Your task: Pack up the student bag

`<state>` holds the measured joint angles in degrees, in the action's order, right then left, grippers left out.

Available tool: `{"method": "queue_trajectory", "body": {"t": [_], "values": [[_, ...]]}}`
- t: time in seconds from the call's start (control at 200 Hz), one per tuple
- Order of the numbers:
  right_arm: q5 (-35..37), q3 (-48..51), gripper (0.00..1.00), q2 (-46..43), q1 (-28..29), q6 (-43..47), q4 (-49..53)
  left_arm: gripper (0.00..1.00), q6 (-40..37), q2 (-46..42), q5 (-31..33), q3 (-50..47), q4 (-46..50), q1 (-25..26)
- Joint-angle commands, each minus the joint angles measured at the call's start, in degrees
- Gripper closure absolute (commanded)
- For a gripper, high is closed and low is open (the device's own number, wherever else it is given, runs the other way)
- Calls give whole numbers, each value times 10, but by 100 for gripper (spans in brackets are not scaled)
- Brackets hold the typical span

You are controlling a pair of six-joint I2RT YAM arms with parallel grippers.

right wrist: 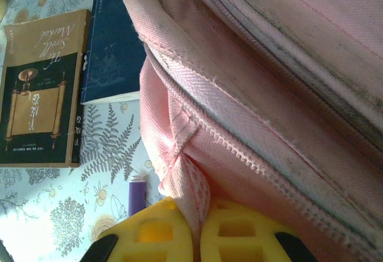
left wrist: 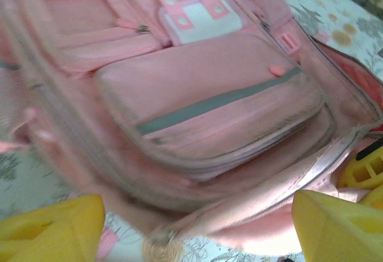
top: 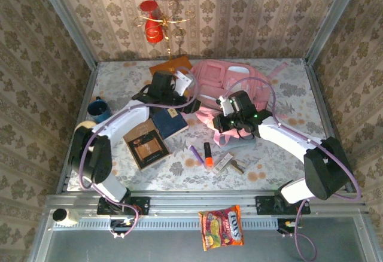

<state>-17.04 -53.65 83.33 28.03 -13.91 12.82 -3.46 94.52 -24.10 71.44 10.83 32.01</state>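
Left gripper point(left wrist: 192, 214): yellow fingers wide apart with nothing between them. It hangs over the front pockets of the large soft pink fabric student bag point(left wrist: 203, 94), which lies on the patterned table point(top: 287, 154) directly beneath and ahead of it.

Right gripper point(right wrist: 200, 229): fingers together, clamped on a fold of pink fabric at the bag's zip edge. The bulk of the bag rises ahead of it and to its right.

Step, as I read it: the right arm holds the bag's mouth and the left is free to help open it. Whether anything is inside, cannot tell. The next move calls for the left gripper to close on the bag's near edge and help open the mouth without pulling the fabric out of the pinch.

Count:
- One bag.
- Two books side by side, left of the right gripper: brown scroll-picture cover point(right wrist: 42, 88) and dark blue cover point(right wrist: 114, 46).
- One flat orange-brown item point(top: 172, 64) behind the left gripper, possibly a third book.
- One purple marker point(right wrist: 137, 196) and one orange highlighter point(top: 207, 155), near the right gripper.
- One blue mug point(top: 98, 108).
- One snack packet point(top: 221, 227).
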Motion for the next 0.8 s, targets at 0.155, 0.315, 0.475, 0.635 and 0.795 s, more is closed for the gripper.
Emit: {"method": "queue_trajectory", "body": {"t": [0.155, 0.315, 0.475, 0.635, 0.795], "values": [[-6, -20, 100, 4, 2, -2, -37, 13, -132, 89, -65, 83, 119, 2], [-5, -19, 100, 5, 2, -1, -38, 15, -151, 123, -75, 108, 137, 1], [0, -23, 100, 7, 2, 4, -33, 42, -145, 148, -92, 138, 145, -10], [13, -30, 100, 9, 2, 14, -23, 77, -140, 157, -122, 155, 146, -26], [9, -38, 100, 16, 4, 8, -27, 100, -121, 148, -156, 160, 115, -36]]}}
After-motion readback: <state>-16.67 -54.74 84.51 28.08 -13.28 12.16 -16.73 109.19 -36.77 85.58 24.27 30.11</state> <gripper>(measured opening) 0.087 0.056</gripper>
